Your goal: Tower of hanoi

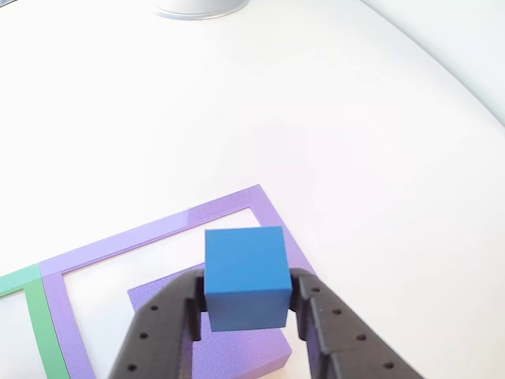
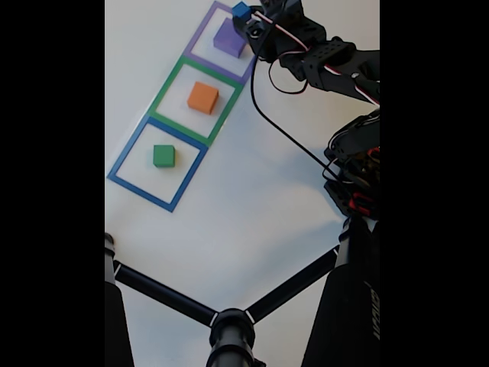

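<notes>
Right now gripper [image 1: 246, 312] clamped on blue cube [image 1: 245, 272], held above purple block [image 1: 237, 347] inside purple tape square [image 2: 222, 40] at far edge of tabletop [image 2: 252, 214]. Orange block [image 2: 202, 97] in green outline, green block [image 2: 163, 155] in blue outline. Height over purple block hard to judge, probably clear. Best: keep cube level, avoid clipping purple block, set flat before letting go.

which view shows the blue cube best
The other view: the blue cube sits large and sharp between the hand's fingers, above the purple block. The fixed view shows it small at the top edge, partly hidden by the arm.
</notes>
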### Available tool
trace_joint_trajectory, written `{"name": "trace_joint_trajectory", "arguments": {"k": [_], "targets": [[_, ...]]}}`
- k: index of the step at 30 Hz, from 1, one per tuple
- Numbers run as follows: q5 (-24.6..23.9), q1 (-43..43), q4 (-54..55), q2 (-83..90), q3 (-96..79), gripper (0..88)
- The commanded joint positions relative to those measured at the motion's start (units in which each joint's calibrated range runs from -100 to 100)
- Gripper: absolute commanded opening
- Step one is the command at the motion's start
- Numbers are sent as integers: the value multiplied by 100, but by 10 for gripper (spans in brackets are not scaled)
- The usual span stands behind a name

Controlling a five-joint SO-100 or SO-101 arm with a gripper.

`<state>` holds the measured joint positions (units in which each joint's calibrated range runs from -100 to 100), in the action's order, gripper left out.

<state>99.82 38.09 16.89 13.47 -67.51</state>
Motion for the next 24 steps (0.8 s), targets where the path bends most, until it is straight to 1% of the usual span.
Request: {"name": "trace_joint_trajectory", "arguments": {"k": [1,8,15,24], "targets": [[18,-195,684,-220,-13,50],[18,-338,1599,-608,-458,50],[18,-300,2546,-1254,-613,50],[18,-348,3242,-1892,-558,51]]}}
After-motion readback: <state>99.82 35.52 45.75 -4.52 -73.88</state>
